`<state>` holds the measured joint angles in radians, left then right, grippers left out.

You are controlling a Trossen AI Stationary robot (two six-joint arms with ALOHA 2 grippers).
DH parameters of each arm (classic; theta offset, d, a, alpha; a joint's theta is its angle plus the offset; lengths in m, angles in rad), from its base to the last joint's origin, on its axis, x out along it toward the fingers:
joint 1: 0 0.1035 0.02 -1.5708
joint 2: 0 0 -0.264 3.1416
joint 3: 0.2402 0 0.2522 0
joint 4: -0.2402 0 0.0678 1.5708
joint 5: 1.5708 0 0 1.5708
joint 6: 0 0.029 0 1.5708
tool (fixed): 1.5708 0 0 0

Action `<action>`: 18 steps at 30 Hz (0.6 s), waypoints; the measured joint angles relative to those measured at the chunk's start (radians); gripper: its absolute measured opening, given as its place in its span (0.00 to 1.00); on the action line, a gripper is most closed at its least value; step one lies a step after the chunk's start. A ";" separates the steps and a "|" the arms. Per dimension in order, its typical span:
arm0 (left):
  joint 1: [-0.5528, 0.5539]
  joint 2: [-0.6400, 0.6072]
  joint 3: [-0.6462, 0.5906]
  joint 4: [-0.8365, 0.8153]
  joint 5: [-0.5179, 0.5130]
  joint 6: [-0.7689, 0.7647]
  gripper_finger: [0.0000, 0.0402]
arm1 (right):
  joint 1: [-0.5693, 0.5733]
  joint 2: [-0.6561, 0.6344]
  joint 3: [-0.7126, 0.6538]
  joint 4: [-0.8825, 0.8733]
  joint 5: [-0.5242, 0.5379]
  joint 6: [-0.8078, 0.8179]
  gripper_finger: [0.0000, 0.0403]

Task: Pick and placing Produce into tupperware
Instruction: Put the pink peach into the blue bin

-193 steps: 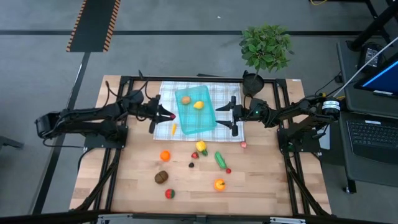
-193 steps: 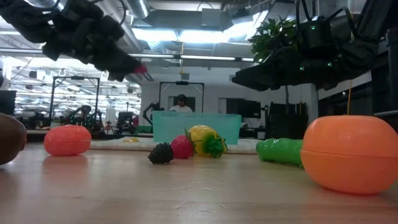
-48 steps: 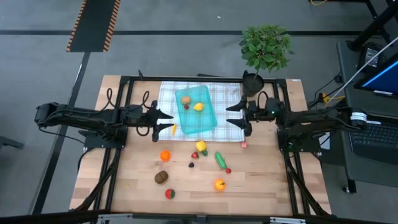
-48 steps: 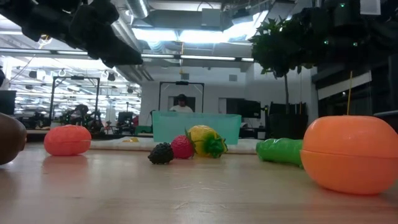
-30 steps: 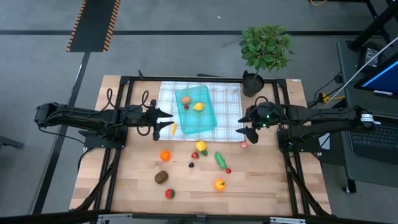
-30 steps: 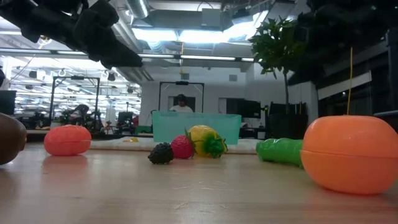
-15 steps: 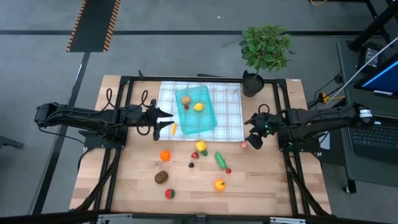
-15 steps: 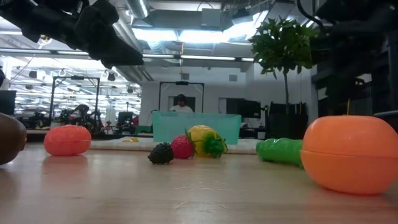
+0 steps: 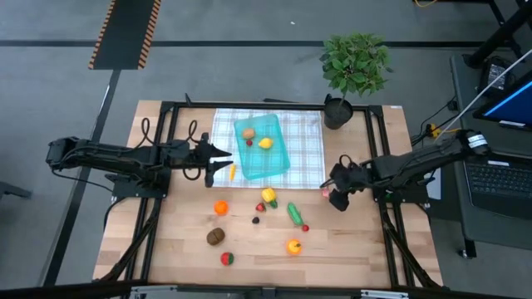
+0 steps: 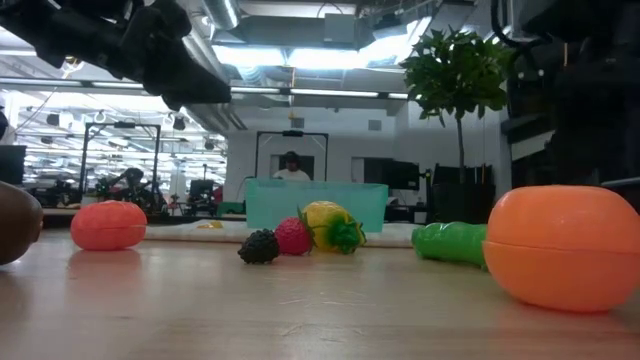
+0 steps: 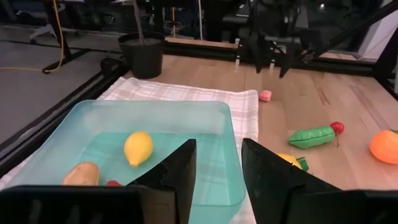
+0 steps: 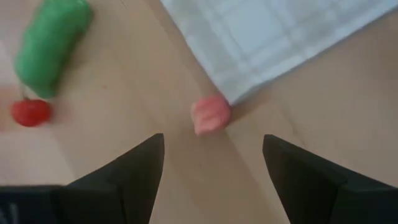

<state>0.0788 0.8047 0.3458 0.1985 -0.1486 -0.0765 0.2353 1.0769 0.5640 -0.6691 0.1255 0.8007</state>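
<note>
Teal tupperware (image 9: 263,147) sits on a checked cloth (image 9: 303,149) near 12 o'clock on the wooden counter (image 9: 183,241). Inside it: a yellow lemon (image 9: 265,142), a brown potato (image 9: 248,132) and a small red berry (image 9: 248,142).

Right claw (image 9: 332,192) hangs low at 3 o'clock, off the cloth's near right corner, fingers spread wide. Wrist view: a small pink piece (image 12: 211,114) lies between the fingers on bare wood, touching the cloth corner, not gripped.

Left claw (image 9: 223,160) waits at the tupperware's left side, about 9 o'clock, fingers parted, holding nothing.

Loose produce, centre toward 6 o'clock:
- green cucumber (image 9: 294,213), red cherry (image 9: 305,227) just beside
- yellow piece (image 9: 268,196), dark berry (image 9: 256,220)
- two oranges (image 9: 220,208) (image 9: 293,246)
- brown kiwi (image 9: 216,236)
- carrot (image 9: 232,172) on the cloth's left edge
</note>
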 joint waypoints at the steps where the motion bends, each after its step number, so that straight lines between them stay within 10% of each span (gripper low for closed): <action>1: 0.000 0.000 0.000 0.002 0.000 0.000 0.30 | 0.009 0.021 0.000 0.000 0.000 0.012 0.68; 18: 0.000 0.000 0.000 0.004 0.000 0.000 0.35 | 0.031 0.277 0.000 0.143 0.016 0.036 0.68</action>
<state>0.0788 0.8047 0.3458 0.2028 -0.1486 -0.0765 0.2665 1.3534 0.5640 -0.5264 0.1414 0.8365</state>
